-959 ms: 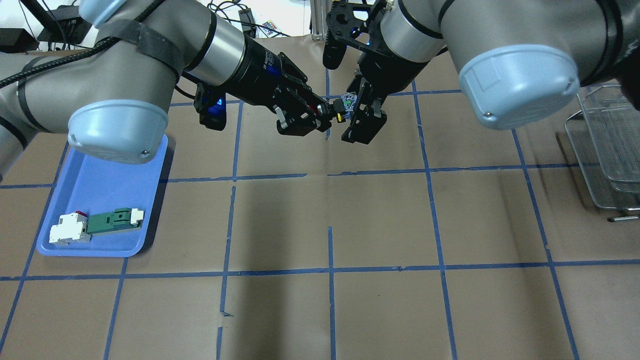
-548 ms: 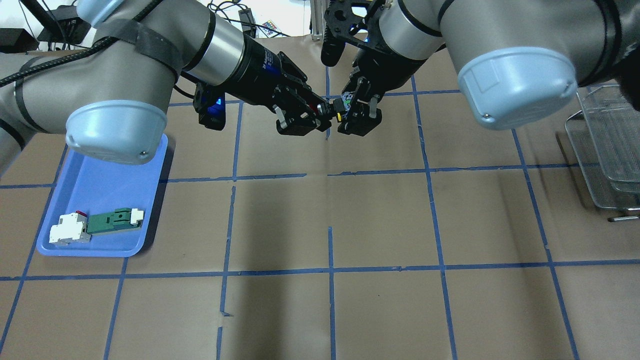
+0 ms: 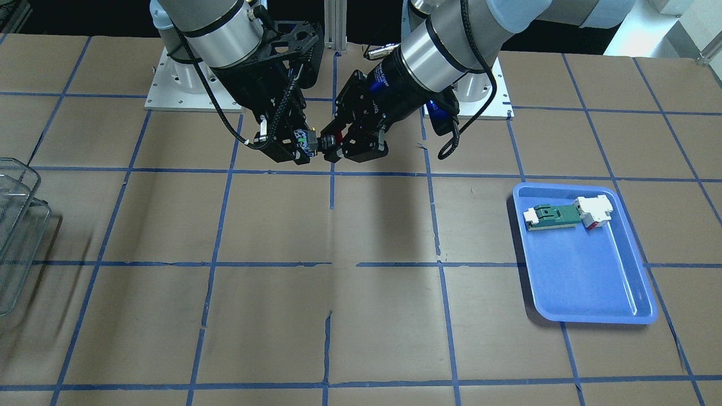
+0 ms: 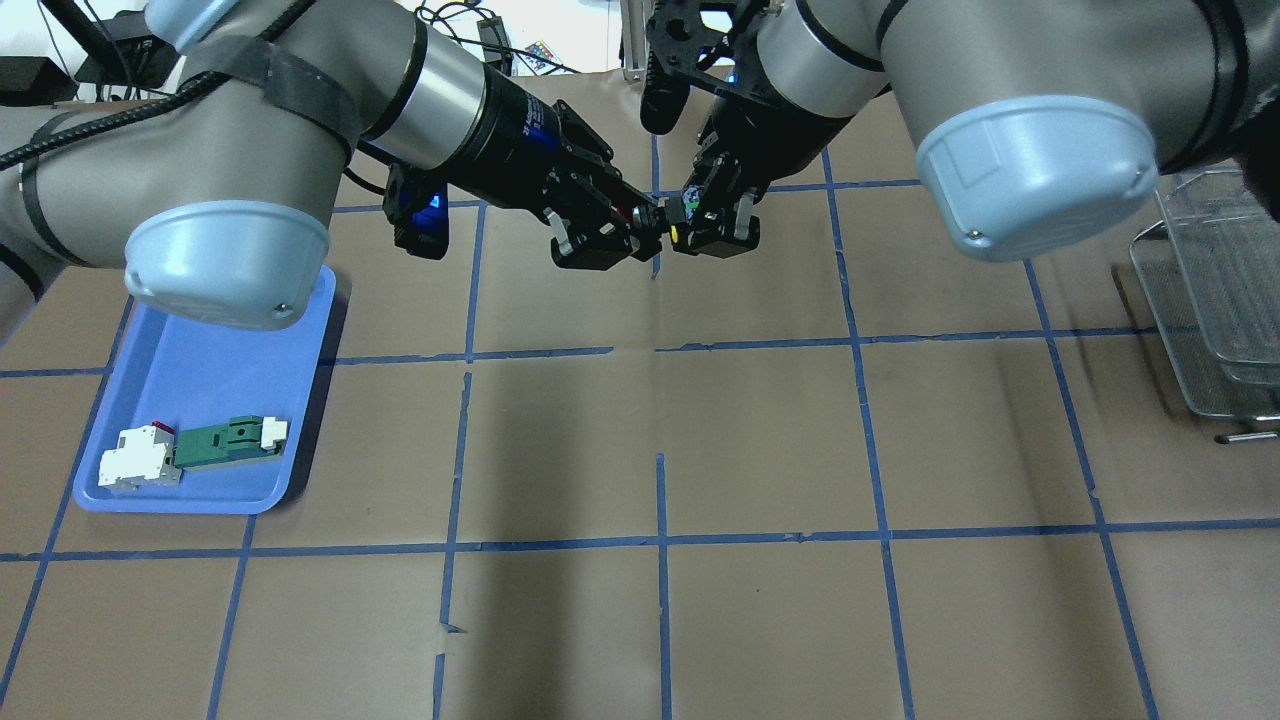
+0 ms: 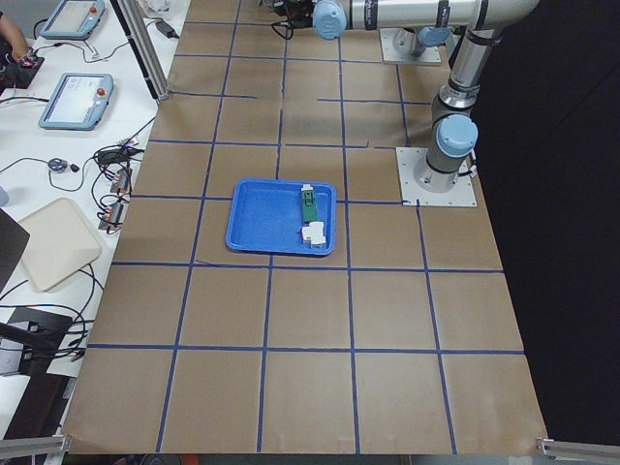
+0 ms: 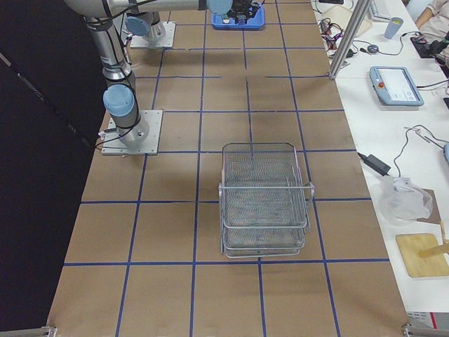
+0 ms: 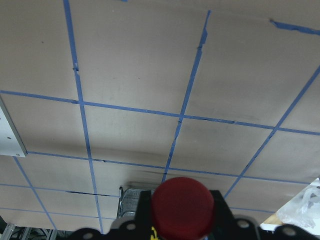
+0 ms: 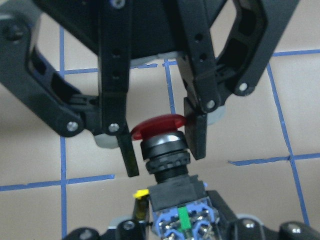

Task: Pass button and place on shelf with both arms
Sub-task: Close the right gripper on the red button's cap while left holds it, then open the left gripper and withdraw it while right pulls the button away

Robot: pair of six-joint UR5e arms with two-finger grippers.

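Note:
The button (image 4: 668, 215) hangs in mid-air above the far middle of the table, between my two grippers. My left gripper (image 4: 645, 216) is shut on its red cap (image 8: 159, 127), one finger on each side. My right gripper (image 4: 703, 218) is closing on the blue-and-silver block (image 8: 181, 220) at its back. The front-facing view shows the same: the button (image 3: 322, 144), the left gripper (image 3: 340, 144) and the right gripper (image 3: 300, 144). The left wrist view shows the red cap (image 7: 182, 207) head-on. The wire shelf (image 4: 1215, 300) stands at the table's right edge, also in the right exterior view (image 6: 265, 200).
A blue tray (image 4: 220, 380) at the left holds a green-and-white flat part (image 4: 225, 442) and a white block with a red tab (image 4: 140, 458). Brown paper with blue tape lines covers the table. Both arms reach over its far half.
My right gripper has begun to close on the button's back block. My left gripper has kept its hold on the red cap and barely moved.

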